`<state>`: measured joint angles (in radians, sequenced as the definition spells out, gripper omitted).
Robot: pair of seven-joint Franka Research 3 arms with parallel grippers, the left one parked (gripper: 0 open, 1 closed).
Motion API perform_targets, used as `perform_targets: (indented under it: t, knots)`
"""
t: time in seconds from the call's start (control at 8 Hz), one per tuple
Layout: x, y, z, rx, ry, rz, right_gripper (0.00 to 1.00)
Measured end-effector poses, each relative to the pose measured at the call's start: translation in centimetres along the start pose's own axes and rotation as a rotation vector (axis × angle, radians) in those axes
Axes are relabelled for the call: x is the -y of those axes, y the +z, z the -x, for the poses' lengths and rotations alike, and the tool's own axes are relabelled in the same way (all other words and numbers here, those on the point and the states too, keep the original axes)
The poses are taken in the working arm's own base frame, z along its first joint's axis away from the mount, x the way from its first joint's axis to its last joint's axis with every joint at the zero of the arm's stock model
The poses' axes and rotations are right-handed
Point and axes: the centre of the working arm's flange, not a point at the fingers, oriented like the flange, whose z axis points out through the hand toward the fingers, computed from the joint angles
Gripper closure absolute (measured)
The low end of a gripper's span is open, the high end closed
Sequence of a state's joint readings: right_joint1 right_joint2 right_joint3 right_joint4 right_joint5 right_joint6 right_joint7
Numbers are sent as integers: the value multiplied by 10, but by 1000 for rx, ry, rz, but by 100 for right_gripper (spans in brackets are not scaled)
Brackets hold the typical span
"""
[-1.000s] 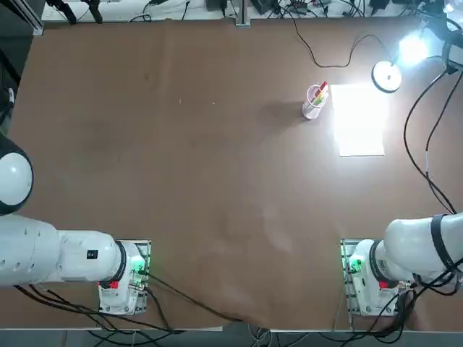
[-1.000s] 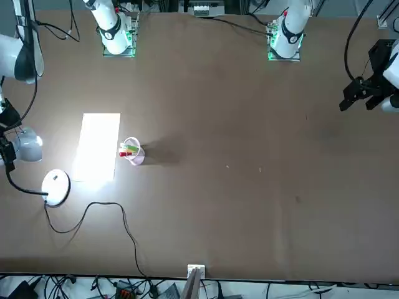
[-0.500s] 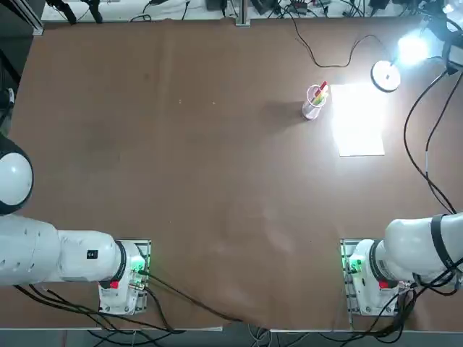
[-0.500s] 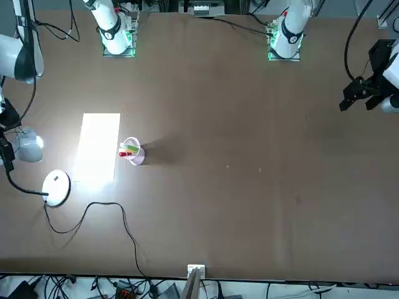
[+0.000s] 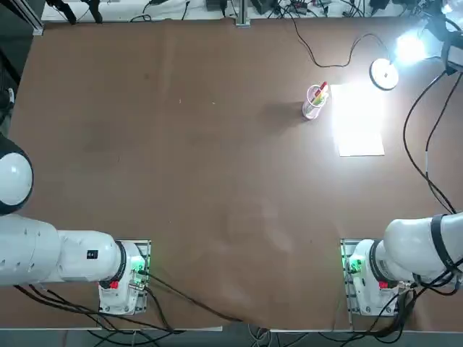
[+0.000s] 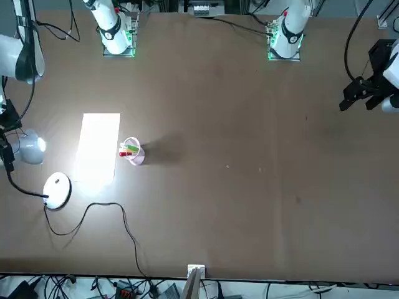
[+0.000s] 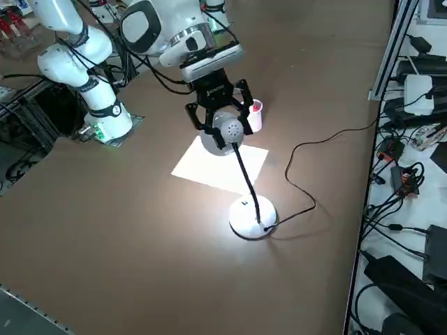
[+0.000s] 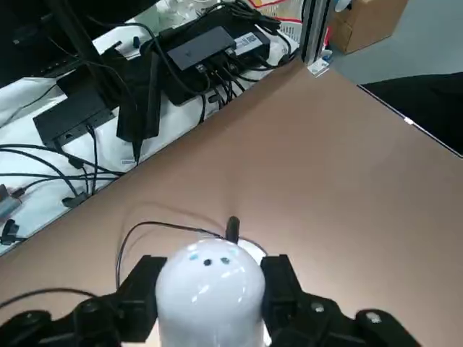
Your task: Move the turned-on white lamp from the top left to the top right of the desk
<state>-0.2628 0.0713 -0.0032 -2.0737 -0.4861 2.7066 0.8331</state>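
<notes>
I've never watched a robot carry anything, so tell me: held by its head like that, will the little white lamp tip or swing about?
Probably a little. The right gripper clasps the lamp by its rounded, smooth-looking head, which might slip. The slim neck may flex, so the disc base could sway. The thin black cord trailing over the desk might tug.

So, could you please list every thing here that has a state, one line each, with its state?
lamp: switched on, head glowing, base on the desk, head held in the pincer.
right pincer: shut on the lamp head, at the top right of the desk.
lamp cord: lies loose on the desk.
pen cup: upright, holds pens.
paper sheet: lies flat, brightly lit by the lamp.
</notes>
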Motion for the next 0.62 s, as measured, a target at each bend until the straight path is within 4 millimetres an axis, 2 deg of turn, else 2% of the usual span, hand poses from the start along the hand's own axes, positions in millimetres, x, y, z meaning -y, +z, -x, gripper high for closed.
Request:
perform_targets:
  t: [0.25,0.62]
  knots:
    - [14,-3,8,40,-13,30,27]
    - [18,-4,10,48,7,38,27]
